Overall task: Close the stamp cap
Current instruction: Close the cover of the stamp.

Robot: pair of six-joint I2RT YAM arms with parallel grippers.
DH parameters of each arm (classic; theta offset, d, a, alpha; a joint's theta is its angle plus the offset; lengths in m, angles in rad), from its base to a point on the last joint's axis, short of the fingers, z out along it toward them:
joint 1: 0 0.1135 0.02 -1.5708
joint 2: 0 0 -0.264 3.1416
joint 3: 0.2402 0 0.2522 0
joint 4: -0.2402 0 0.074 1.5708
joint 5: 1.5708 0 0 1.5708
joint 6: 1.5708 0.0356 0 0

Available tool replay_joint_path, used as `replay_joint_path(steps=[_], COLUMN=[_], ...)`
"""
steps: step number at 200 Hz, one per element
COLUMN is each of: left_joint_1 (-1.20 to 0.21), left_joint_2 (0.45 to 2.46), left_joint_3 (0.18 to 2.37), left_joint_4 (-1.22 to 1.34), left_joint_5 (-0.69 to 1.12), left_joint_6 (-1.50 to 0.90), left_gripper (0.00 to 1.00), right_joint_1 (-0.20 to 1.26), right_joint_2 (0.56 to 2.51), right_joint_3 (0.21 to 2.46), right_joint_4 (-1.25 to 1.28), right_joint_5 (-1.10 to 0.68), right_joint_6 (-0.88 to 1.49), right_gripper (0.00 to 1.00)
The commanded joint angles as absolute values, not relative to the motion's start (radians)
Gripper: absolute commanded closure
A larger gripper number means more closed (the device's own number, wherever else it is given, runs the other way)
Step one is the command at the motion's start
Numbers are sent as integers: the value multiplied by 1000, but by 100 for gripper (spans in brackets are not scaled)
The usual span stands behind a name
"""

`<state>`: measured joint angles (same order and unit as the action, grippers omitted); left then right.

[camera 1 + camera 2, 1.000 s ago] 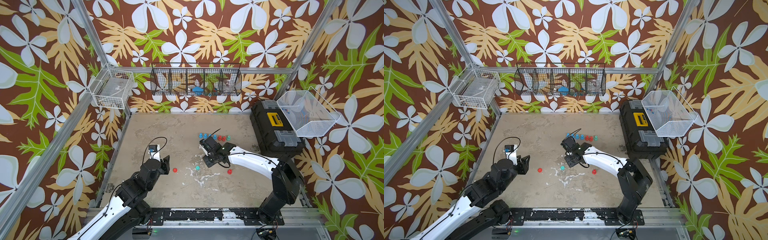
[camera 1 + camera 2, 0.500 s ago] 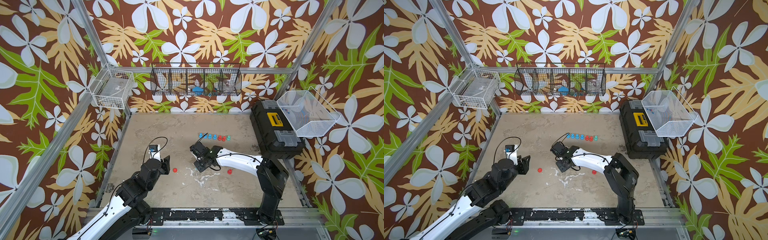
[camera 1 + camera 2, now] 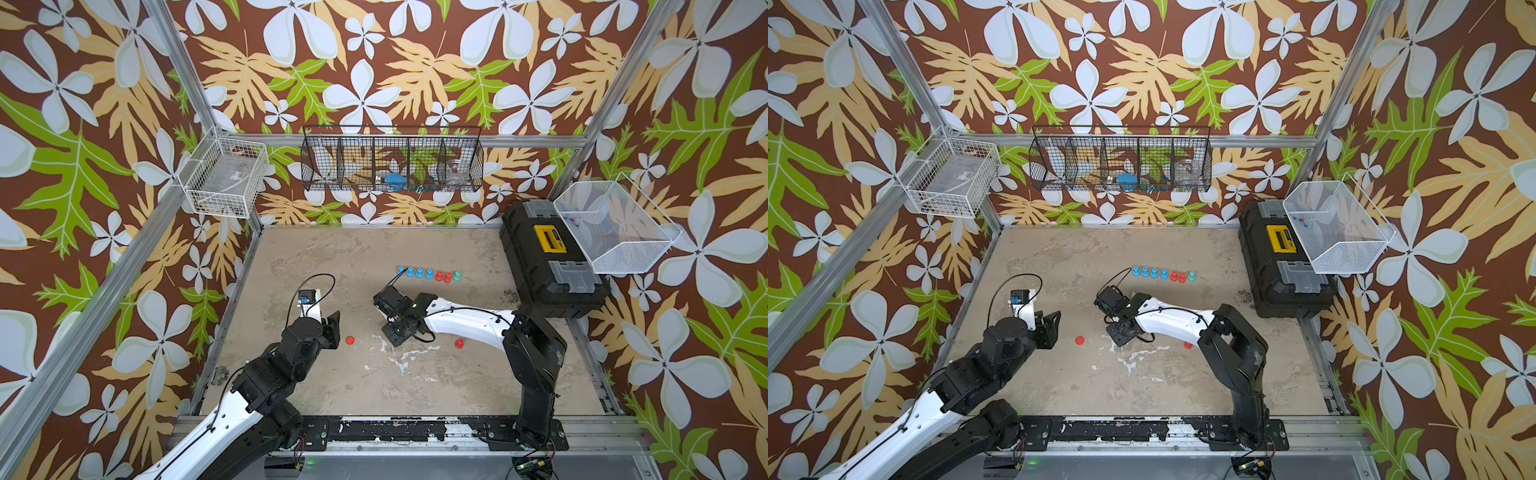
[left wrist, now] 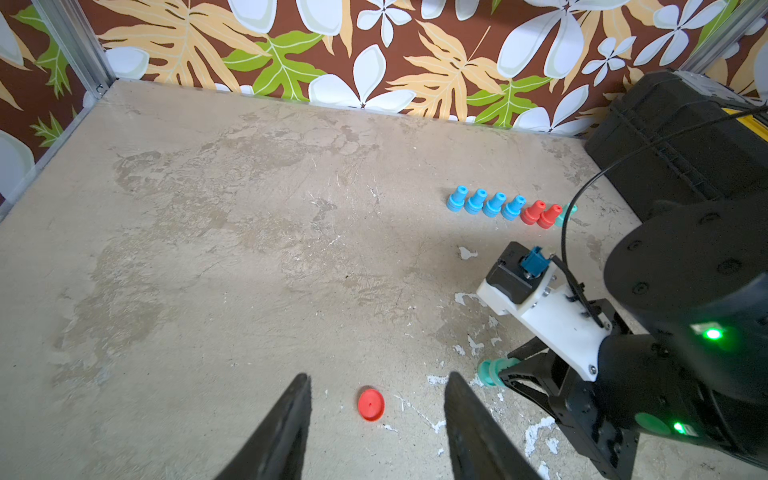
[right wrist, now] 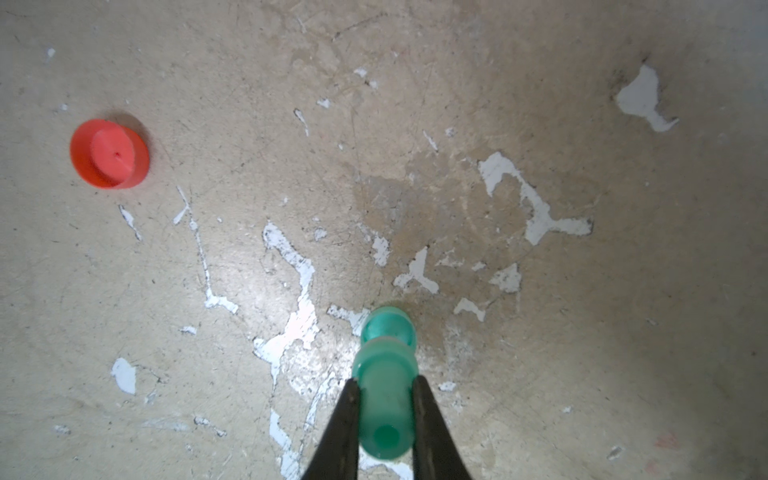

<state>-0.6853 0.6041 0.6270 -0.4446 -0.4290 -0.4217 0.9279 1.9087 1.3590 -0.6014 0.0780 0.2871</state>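
- Floral wallpaper in brown, green and white covers the walls around a scuffed beige counter (image 3: 332, 257), whose surface has chipped to white in patches.
- The right end effector (image 5: 385, 382) is clenched on the teal stamp (image 5: 384, 411). It pinches the narrow handle from both sides, near the middle of the counter, and the stamp's wide end points down at the surface.
- Under that wide end sits the teal cap (image 5: 388, 326), or so it appears. The close view is too soft to tell whether it is fully seated.
- The left end effector (image 4: 378, 376) is released, its fingers spread with nothing between them, high over the left part of the counter.
- A red cap (image 4: 370, 404) lies flat on the counter just ahead of the left end effector. It touches neither finger and lies apart from the teal stamp.
- A lone red stamp (image 3: 459, 343) stands on the counter beside the right arm, on the side away from the red cap.
- A row of stamps (image 3: 429, 274) stands upright toward the back wall, packed closely: four blue, two red and one teal.
- A black toolbox (image 3: 536, 270) with a yellow label sits at the counter's right edge.
- In both top views, wire baskets hang on the walls: a black one (image 3: 392, 166) at the back and a white one (image 3: 224, 178) at the left corner.
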Motion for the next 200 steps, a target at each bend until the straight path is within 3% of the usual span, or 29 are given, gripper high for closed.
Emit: replay_joint_path(steps=[1, 200], left_joint_1=[-684, -683], left_joint_2=[603, 601], left_joint_3=[624, 624], left_joint_4=[-442, -444], left_joint_5=[-428, -432], left_joint_6=[-423, -426], left_gripper=[46, 46], right_joint_1=[928, 928], right_joint_2=[1915, 1946], right_joint_3=[1367, 1367], right_joint_4=[-599, -580], right_joint_5=[80, 95], right_joint_6=[300, 290], right_gripper=[87, 87])
